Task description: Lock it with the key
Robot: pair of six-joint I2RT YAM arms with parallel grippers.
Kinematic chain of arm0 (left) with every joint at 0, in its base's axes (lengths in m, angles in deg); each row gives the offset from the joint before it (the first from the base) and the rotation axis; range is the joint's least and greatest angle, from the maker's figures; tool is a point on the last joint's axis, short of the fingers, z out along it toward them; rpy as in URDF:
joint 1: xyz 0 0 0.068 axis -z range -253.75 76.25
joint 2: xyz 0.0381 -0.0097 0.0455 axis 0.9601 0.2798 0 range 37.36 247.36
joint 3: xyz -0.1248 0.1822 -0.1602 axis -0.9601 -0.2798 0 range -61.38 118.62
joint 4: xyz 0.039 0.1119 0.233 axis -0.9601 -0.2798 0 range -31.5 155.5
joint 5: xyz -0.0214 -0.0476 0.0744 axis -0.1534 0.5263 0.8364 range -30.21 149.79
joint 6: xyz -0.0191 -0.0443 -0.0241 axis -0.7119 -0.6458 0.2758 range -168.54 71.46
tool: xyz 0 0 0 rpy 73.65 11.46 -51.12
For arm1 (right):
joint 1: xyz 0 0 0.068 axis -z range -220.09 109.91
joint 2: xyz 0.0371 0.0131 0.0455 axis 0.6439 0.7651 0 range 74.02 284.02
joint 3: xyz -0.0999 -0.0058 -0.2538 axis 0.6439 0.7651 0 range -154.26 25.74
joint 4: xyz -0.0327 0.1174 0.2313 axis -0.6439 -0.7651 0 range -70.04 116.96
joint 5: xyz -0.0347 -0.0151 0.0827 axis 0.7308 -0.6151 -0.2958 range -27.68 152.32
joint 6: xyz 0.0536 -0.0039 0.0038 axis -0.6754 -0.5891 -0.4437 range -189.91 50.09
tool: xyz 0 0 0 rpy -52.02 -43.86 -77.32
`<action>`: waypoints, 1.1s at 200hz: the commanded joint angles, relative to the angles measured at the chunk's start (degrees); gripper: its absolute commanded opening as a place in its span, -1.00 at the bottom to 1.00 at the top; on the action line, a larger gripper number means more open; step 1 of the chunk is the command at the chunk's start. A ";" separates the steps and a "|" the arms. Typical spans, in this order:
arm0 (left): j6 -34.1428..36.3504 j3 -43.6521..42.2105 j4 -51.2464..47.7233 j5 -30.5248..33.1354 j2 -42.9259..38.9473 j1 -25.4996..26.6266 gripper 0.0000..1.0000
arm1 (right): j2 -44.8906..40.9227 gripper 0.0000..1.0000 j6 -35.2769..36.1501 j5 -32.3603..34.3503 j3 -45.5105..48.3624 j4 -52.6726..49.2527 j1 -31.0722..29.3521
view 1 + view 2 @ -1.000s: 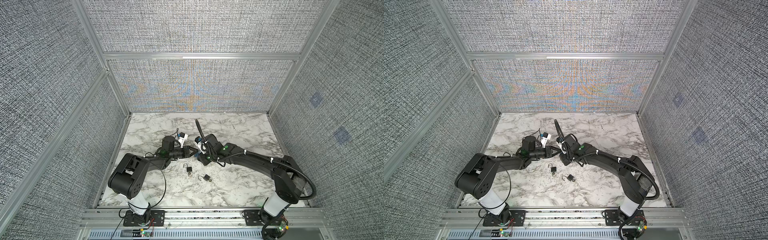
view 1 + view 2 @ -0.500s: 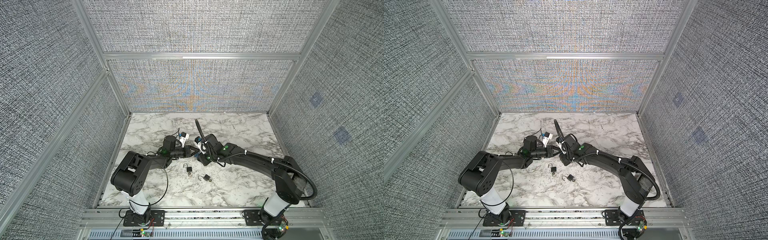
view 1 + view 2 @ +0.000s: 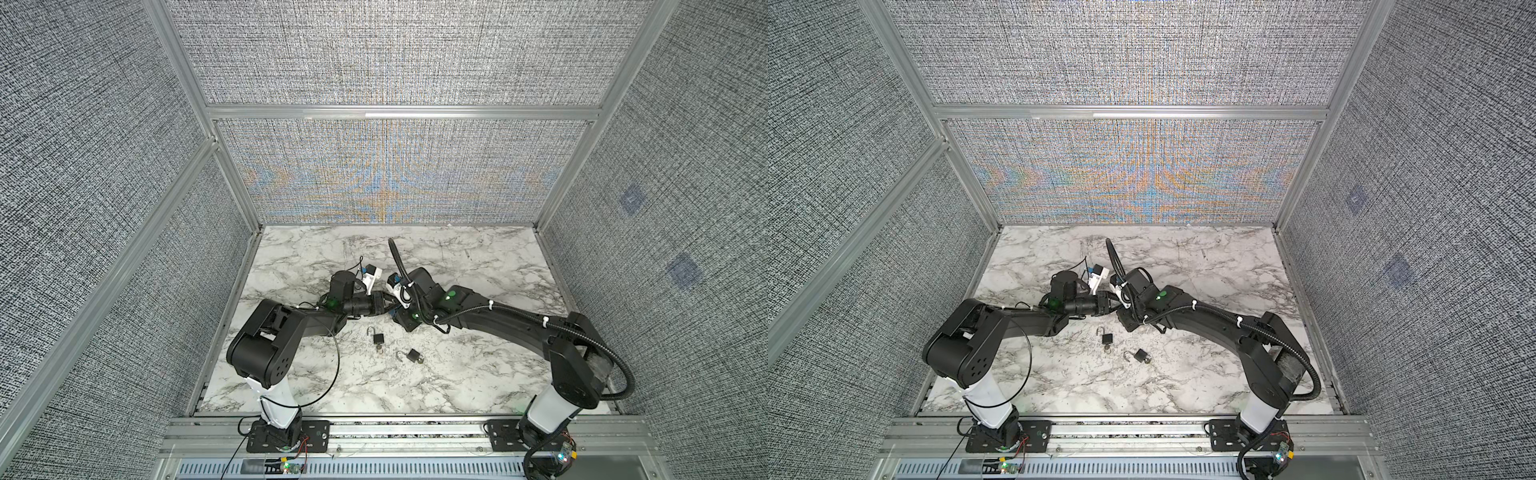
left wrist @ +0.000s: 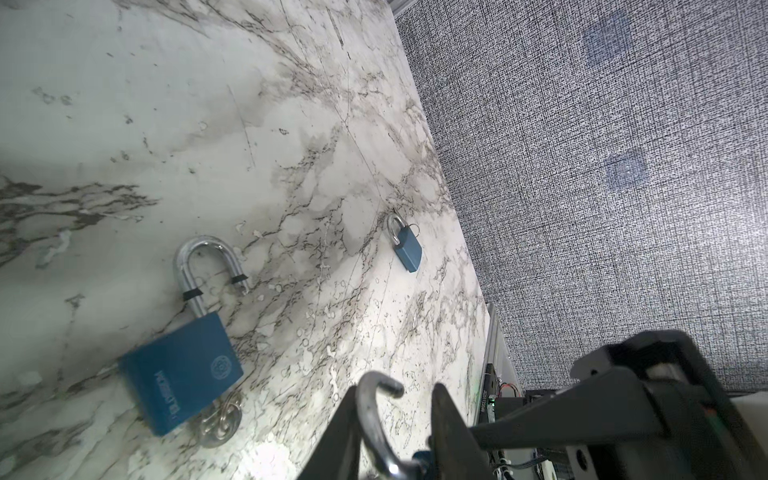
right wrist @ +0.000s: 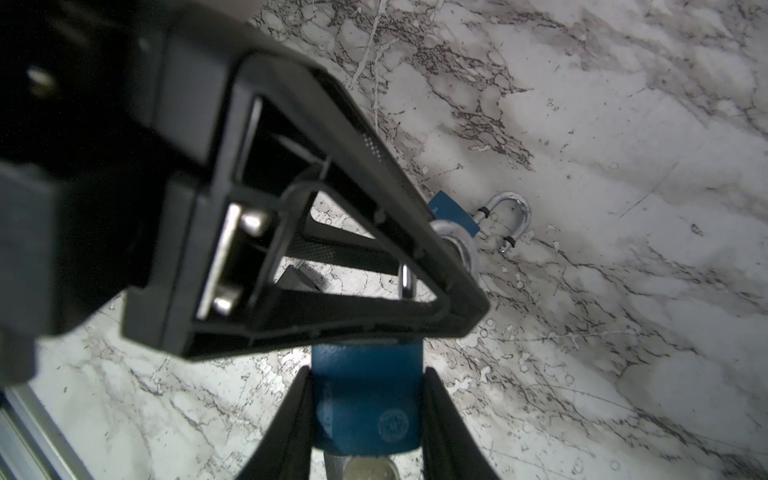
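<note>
The right gripper [image 5: 368, 376] pinches the blue padlock [image 5: 365, 411]; the left gripper [image 4: 395, 392] straddles its shackle [image 4: 369, 409], whether gripping I cannot tell

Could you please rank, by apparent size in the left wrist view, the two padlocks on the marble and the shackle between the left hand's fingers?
1. Nearer padlock, largest.
2. Shackle at the left hand, partly cropped by the frame.
3. Farther padlock, smallest; it lies farther from the camera, so true size is unsure.
</note>
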 commanded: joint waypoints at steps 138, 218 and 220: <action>-3.08 -0.43 -0.07 3.34 -6.61 0.39 -1.00 | -10.71 0.59 -8.23 -10.86 13.71 20.81 3.88; -6.24 1.67 -8.90 10.18 -14.16 0.77 -1.00 | -19.94 0.48 -9.70 -12.12 30.12 41.78 8.27; -6.38 1.68 -8.98 10.40 -14.36 0.80 -1.00 | -20.07 0.47 -9.56 -12.17 30.35 42.25 8.28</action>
